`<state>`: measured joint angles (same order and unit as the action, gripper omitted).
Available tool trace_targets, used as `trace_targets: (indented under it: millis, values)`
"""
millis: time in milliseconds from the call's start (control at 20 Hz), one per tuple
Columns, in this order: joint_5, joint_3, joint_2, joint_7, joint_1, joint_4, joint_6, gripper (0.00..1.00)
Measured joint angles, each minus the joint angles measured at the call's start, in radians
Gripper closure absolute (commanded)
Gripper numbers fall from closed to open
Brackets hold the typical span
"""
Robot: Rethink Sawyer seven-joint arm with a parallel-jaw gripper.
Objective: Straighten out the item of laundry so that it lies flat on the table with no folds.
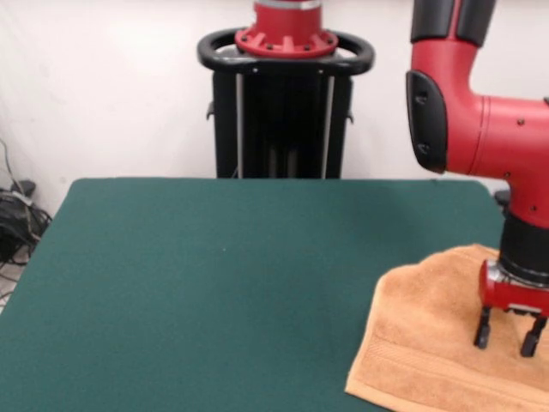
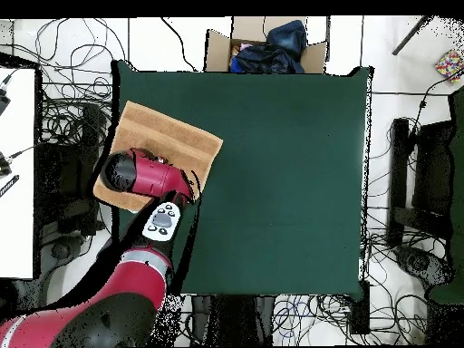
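Note:
The item of laundry [image 1: 429,343] is an orange-tan towel lying near the right front corner of the table [image 1: 214,283]. Its far edge is humped and rumpled, and a woven band runs along its near side. My gripper [image 1: 508,335] points straight down over the towel's right part. Its two black fingers [image 1: 483,330] are spread apart with only cloth beneath them, the tips at or just above the surface. In the overhead view the towel [image 2: 172,140] lies by the left edge of the table [image 2: 281,181]. There the red wrist [image 2: 136,174] covers the towel's lower part and hides the gripper.
The towel lies close to the table's edge. The black pedestal [image 1: 283,103] stands behind the far side. A cardboard box [image 2: 265,45] with dark clothes sits beyond the table's top edge in the overhead view, and cables [image 2: 63,100] cover the floor around it.

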<state>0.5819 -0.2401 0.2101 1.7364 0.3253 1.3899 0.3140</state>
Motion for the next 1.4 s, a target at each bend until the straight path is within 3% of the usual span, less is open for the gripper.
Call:
trace_targets:
  millis: [200,800,1050,1400]
  values:
    - [0.002,-0.007,0.004,0.000,0.000,0.007,0.018,0.00]
    - [0.001,-0.041,0.122,0.000,0.001,0.149,0.088,0.00]
    - [0.001,-0.099,0.127,0.000,0.006,0.164,-0.004,0.00]
    - [0.007,-0.139,0.073,0.000,-0.003,0.161,-0.225,0.00]
